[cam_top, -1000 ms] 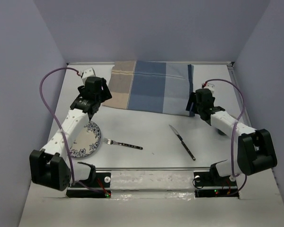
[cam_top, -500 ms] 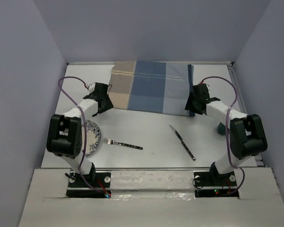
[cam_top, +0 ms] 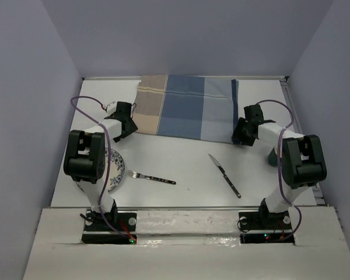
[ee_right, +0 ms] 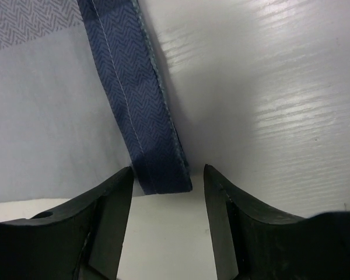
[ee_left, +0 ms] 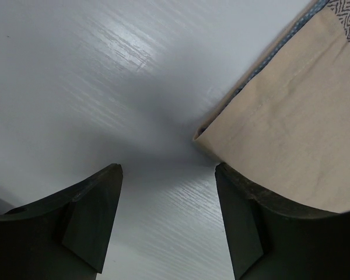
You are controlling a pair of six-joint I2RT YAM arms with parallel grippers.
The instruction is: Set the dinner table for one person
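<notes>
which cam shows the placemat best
Top external: nearly the whole placemat shows, with its blue and beige checks. Left wrist shows only a beige corner, right wrist only a dark blue hemmed corner.

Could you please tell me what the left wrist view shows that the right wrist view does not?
Only the left wrist view shows the beige corner of the placemat, lying just ahead of the open left gripper. Only the right wrist view shows its dark blue border and grey-blue panel, with the blue corner reaching between the fingers of the open right gripper. Both show the white table and a cloth corner at open fingers, with nothing gripped.
</notes>
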